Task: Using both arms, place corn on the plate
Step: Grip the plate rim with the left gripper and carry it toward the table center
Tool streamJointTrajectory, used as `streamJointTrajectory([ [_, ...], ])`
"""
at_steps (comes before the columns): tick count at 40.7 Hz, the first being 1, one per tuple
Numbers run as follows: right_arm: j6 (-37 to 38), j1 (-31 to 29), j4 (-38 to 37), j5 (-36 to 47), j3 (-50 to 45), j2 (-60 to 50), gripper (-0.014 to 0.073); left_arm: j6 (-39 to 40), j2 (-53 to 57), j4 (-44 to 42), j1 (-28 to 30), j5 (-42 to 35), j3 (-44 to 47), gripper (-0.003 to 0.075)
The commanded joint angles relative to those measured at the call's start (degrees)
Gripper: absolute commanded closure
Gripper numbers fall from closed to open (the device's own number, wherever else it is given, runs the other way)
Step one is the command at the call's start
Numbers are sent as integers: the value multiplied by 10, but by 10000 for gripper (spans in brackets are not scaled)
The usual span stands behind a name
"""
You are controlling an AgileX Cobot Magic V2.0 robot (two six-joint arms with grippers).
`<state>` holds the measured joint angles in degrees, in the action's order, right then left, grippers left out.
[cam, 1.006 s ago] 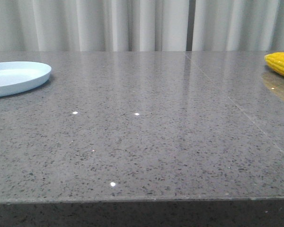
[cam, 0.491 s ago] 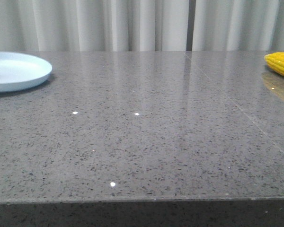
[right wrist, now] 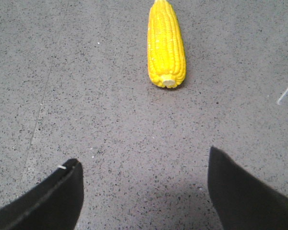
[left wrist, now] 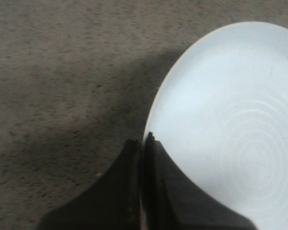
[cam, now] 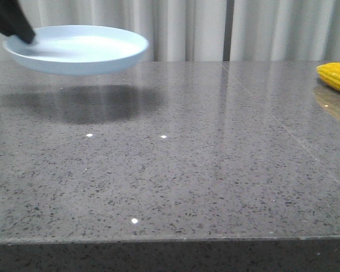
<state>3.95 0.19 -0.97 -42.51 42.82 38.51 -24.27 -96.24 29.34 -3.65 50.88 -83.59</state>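
My left claw (left wrist: pixel 143 143) is clamped on the rim of the plate (cam: pixel 79 50), one finger above the rim and one below, and the plate is up off the table (cam: pixel 175 170), hanging level in the air with its dark shadow spread on the grey speckled stone below it. From the front the plate sits up at about ten o'clock, and the black tip of my left claw shows only as a dark angular shape at the plate's nine o'clock edge. In the left wrist view the plate's pale blue-white face shows plain and bare, with faint rings at its middle, and my two fingers (left wrist: pixel 161 191) close tight together on its edge. Over at three o'clock in the front view the corn (cam: pixel 335 76) lies on the table, cut off by the frame, well apart from the plate. My right claw (right wrist: pixel 144 191) hangs with its fingers spread wide and nothing between them, above bare table. The corn lies ahead of it, its pale stub end towards my fingers and its tapered tip pointing away, not touched. White curtains (cam: pixel 187 28) hang behind the table.
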Motion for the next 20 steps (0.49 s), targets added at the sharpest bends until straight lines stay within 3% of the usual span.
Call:
streamJointTrajectory([
  [1,-3,-2,-7,34,20,3,32,-1,28,25,-41,-24,-21,741],
  [13,-3,-2,-7,34,20,3,32,-1,26,24,-133,-62,-21,741],
  [20,-3,-2,-7,34,20,3,32,-1,-1,14,-157,-82,-21,741],
])
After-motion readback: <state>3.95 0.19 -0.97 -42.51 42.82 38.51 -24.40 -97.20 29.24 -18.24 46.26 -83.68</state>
